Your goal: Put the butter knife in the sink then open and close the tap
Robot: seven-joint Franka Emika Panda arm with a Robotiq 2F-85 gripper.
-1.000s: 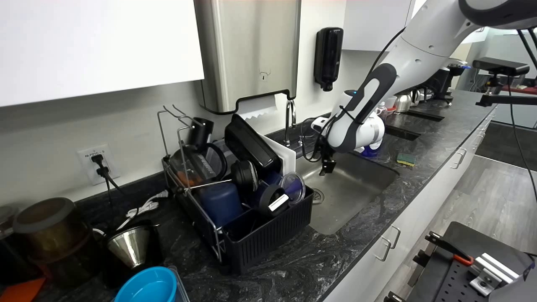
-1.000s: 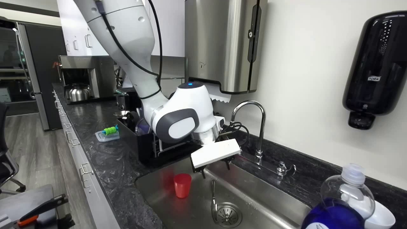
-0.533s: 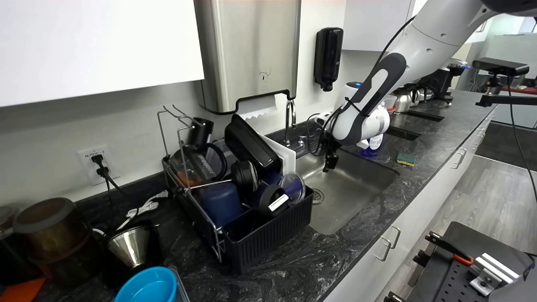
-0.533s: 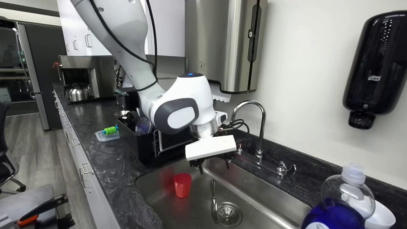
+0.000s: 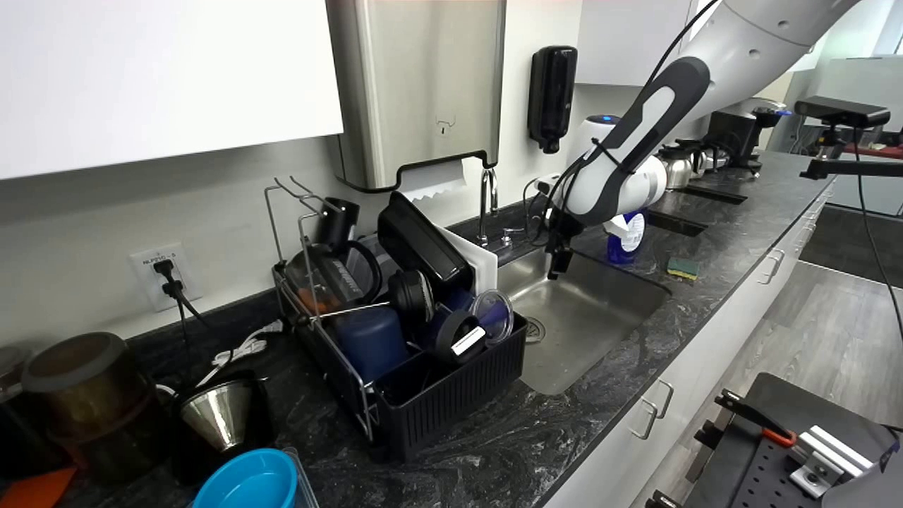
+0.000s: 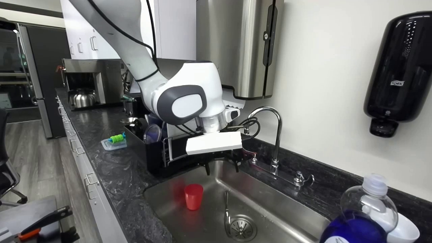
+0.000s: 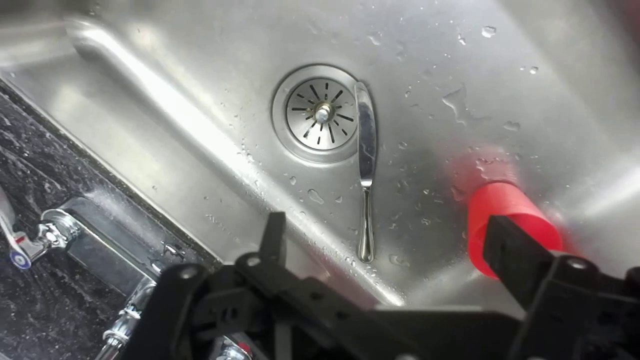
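Note:
The butter knife (image 7: 367, 145) lies flat on the floor of the steel sink (image 6: 189, 226), its blade overlapping the drain's edge. My gripper (image 7: 387, 219) hangs over the middle of the basin, its black fingers (image 7: 274, 237) wide apart. Nothing is between them; the knife handle shows well below in the gap. In an exterior view the same gripper (image 6: 222, 170) is clear of the sink floor. Behind the basin stands the chrome tap (image 6: 278, 135), with a lever on each side of its base; in the wrist view part of the tap base (image 7: 105, 250) shows at lower left.
A red cup (image 6: 193, 197) sits in the sink under one finger. The loaded black dish rack (image 5: 451, 395) borders one end of the basin. A blue soap bottle (image 6: 354, 226) and white bowl stand near the other end. A sponge (image 5: 683, 267) lies on the counter.
The arm has lifted and shifted a little, and its white hand plate has levelled out. The jaws have stayed open. Knife and cup have not moved.

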